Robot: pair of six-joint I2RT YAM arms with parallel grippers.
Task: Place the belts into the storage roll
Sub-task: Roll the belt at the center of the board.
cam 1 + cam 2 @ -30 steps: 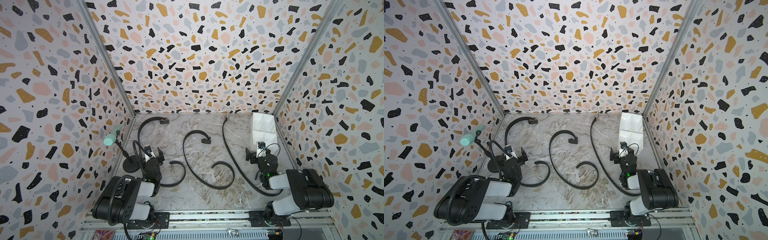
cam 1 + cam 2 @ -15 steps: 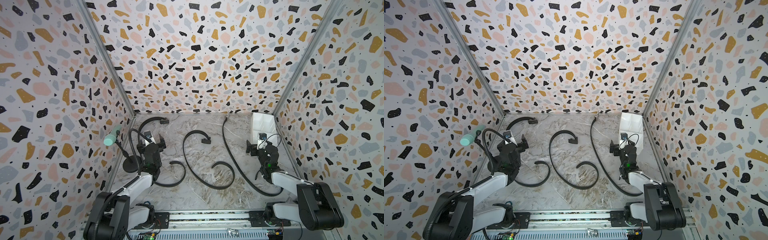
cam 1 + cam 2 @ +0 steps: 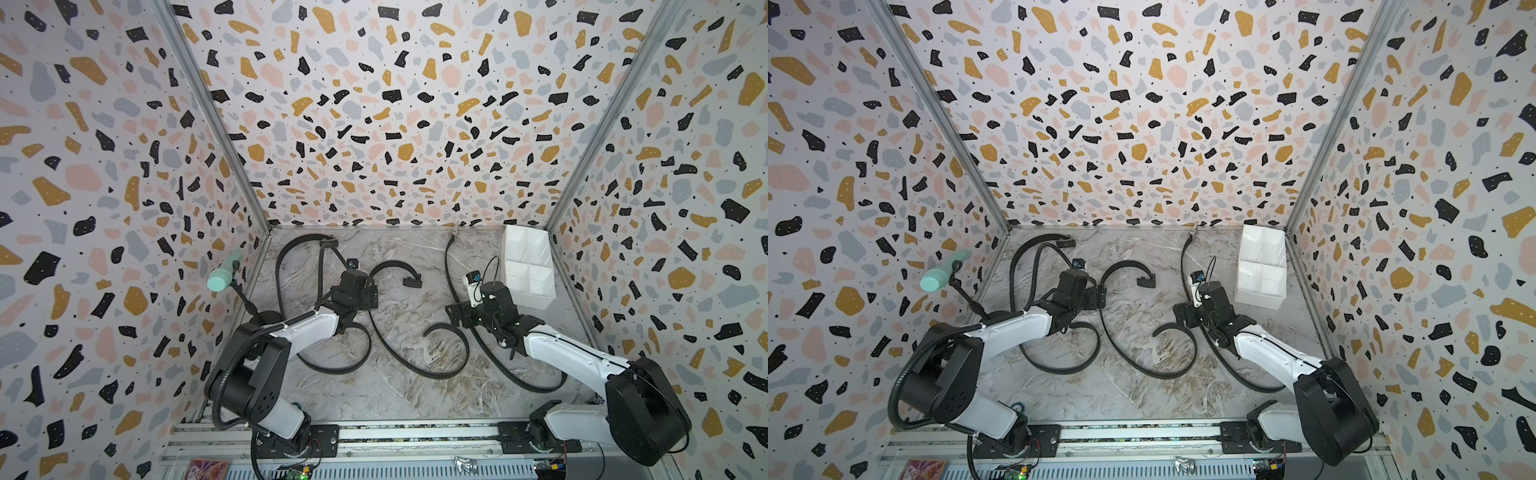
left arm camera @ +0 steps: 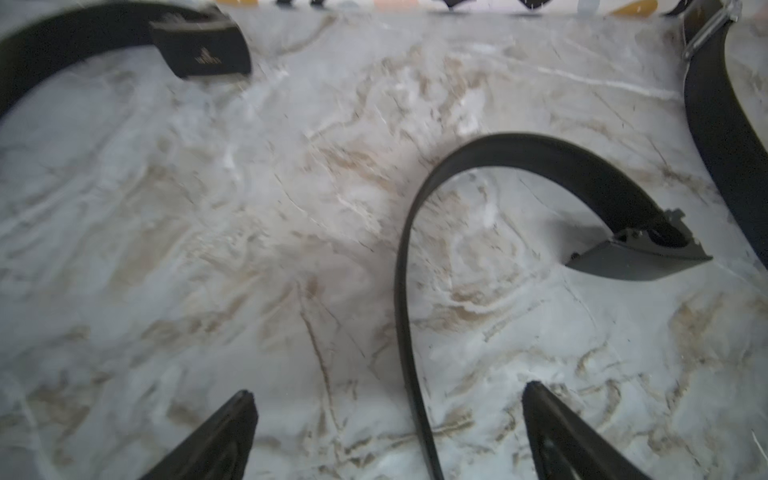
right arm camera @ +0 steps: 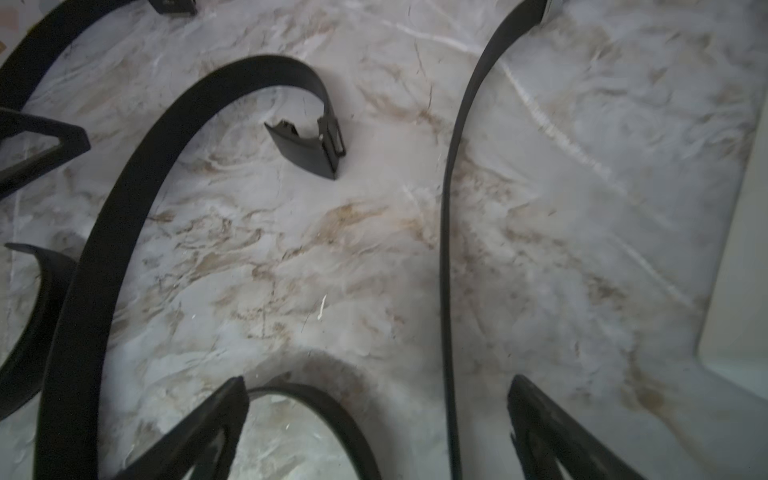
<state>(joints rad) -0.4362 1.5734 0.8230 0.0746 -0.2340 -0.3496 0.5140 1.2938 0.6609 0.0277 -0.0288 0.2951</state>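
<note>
Okay, near side first. Your left gripper [image 4: 388, 388] is hanging over the marble table [image 3: 374, 399] with its jaws spread wide and gripping nothing. In the wrist view the middle belt [image 4: 540, 151] is running along the table between its fingers. Your right gripper [image 5: 377, 379] is also sitting spread and empty, with the thin belt [image 5: 445, 249] and the middle belt's curled end passing beneath it.

All three belts are lying loose on the table, outside the storage roll [image 3: 536, 297]. The left belt [image 3: 305, 237] is arcing toward the far-left corner, the middle belt is snaking down the centre, and the thin belt is trailing along the right side.

The storage roll is sitting in the far-right corner, against the walls. A mint-green cylinder [image 3: 220, 276] is leaning by the left wall.
</note>
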